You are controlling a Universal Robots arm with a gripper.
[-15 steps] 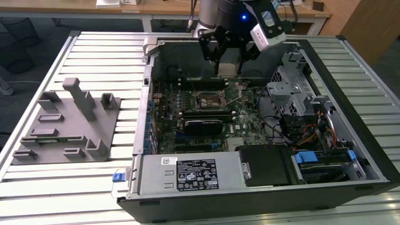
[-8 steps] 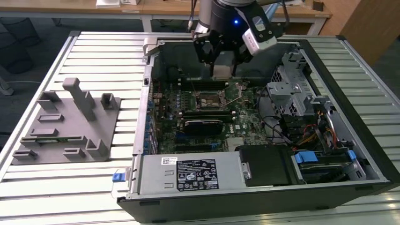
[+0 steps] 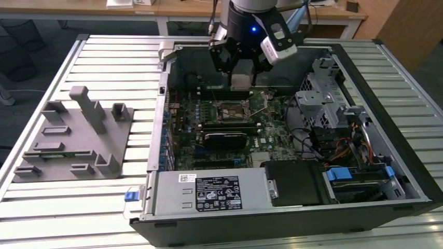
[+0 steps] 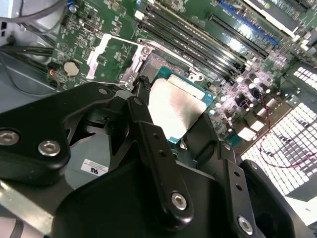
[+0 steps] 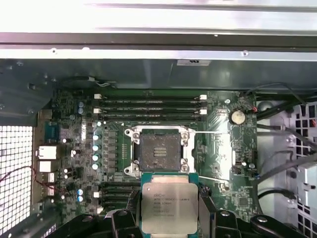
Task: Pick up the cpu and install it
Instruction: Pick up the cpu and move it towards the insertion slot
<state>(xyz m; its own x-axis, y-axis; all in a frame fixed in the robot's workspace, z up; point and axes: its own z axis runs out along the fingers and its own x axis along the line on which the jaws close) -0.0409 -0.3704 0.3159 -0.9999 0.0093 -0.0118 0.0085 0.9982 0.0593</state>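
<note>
The cpu is a thin square chip with a silvery top and a green rim, and my gripper is shut on it by its two side edges. In the second wrist view the cpu sits between the black fingers. The exterior view has the gripper hanging inside the open computer case, above the green motherboard. The metal-framed socket lies uncovered, its contact field showing, a short way beyond the chip. The socket is below and just in front of the gripper.
A grey slotted holder block stands on the slatted table at the exterior view's left. Inside the case are memory slots, a drive cage, cables and a power supply. Case walls ring the board.
</note>
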